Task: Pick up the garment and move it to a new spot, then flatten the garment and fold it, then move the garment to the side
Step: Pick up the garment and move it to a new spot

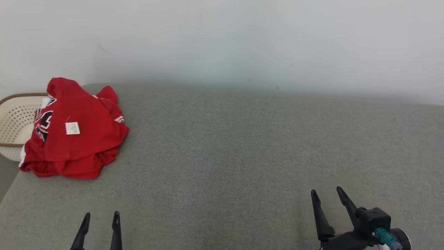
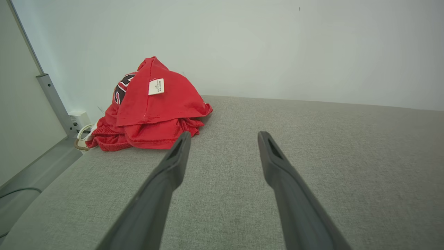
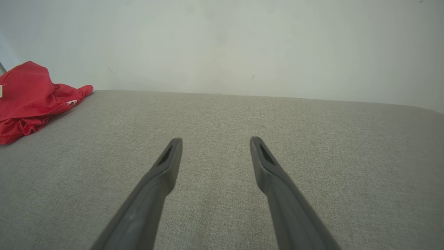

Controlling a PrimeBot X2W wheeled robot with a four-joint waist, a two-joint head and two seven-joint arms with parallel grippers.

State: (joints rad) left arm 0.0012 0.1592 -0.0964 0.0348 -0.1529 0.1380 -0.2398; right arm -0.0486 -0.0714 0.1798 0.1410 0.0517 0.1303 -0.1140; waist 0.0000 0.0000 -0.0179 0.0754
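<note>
The left gripper (image 1: pixel 101 213), two long dark fingers, rises over the near edge of the broad grey woven-fabric cushion (image 1: pixel 242 146). Its jaws are spread wide with nothing between them. The right gripper (image 1: pixel 326 189), over the same near edge but toward the cushion's right end, is likewise spread and empty. Both point toward the cushion's far edge. Judging by the wrist views, the fingers are held low and nearly flat above the fabric, without touching it.

The crumpled red jersey garment with black-and-white lettering (image 1: pixel 90 146) sits heaped at the cushion's far left corner. Its left side hangs past the cushion's left edge, over a cream perforated basket with a brown rim (image 1: pixel 15 118). A small white label (image 1: pixel 72 128) lies on top of the heap.

The step in hand looks like the first pick-up, not yet begun. The left arm is the nearer one, and its fingers aim just right of the heap. To do this well, it should close on a raised fold near the top of the pile rather than dig at the bottom layers against the cushion. It should bite deep enough that the thin cloth cannot slip out. A straight lift before carrying toward the cushion's middle would keep the overhanging side from dragging on the basket. The right arm can wait over the middle, ready to take a second edge for flattening.
</note>
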